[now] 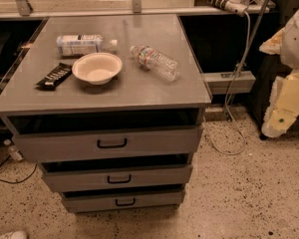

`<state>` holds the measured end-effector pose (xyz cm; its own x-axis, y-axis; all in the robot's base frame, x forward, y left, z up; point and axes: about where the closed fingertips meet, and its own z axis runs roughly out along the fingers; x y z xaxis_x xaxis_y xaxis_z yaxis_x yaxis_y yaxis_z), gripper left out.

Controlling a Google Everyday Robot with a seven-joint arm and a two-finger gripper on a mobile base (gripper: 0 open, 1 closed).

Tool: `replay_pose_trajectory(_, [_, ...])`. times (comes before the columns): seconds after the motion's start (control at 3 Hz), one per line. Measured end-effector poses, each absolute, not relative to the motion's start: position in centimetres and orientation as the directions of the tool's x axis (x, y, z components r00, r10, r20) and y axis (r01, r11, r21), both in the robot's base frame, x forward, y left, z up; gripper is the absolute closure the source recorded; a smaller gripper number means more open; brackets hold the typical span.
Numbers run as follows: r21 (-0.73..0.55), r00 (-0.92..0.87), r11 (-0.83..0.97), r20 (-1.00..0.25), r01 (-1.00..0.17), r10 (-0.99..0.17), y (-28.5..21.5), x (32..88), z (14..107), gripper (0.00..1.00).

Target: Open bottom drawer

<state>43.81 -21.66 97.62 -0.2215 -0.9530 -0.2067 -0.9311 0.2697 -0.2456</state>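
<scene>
The grey cabinet point(139, 91) has three grey drawers stacked under its top. The bottom drawer point(154, 199) is the lowest and shallowest, with a small black loop handle point(125, 202). A dark strip shows above its front. The middle drawer point(154, 176) and the taller top drawer point(159, 142) sit above it, each with a black handle. My gripper point(284, 108) is the cream-coloured part at the right edge of the camera view. It hangs in the air well to the right of the cabinet, higher than the cabinet top, and touches nothing.
On the cabinet top lie a white bowl point(96, 67), a clear water bottle point(155, 62), a white-labelled bottle point(84, 44) and a black snack packet point(55, 75). A white cable point(228, 108) loops on the speckled floor at the right. A small bottle point(12, 151) stands at the left.
</scene>
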Motion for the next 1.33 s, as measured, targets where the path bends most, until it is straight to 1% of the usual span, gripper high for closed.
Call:
replay_pose_trajectory(0.33, [-0.245,-0.222,0.270,-0.207,-0.931,-0.953,-21.7,43.8,97.6,0.00])
replay_pose_trajectory(0.67, [-0.212,-0.260,0.311,-0.236,-0.926,-0.936,-21.2,42.5,94.8,0.00])
replay_pose_trajectory(1.0, [-0.154,-0.316,0.383,-0.335,-0.911,-0.888,-18.7,40.3,89.8,0.00])
replay_pose_trajectory(1.33, [0.008,-0.379,0.410,-0.398,-0.912,-0.835,-15.7,37.8,82.4,0.00])
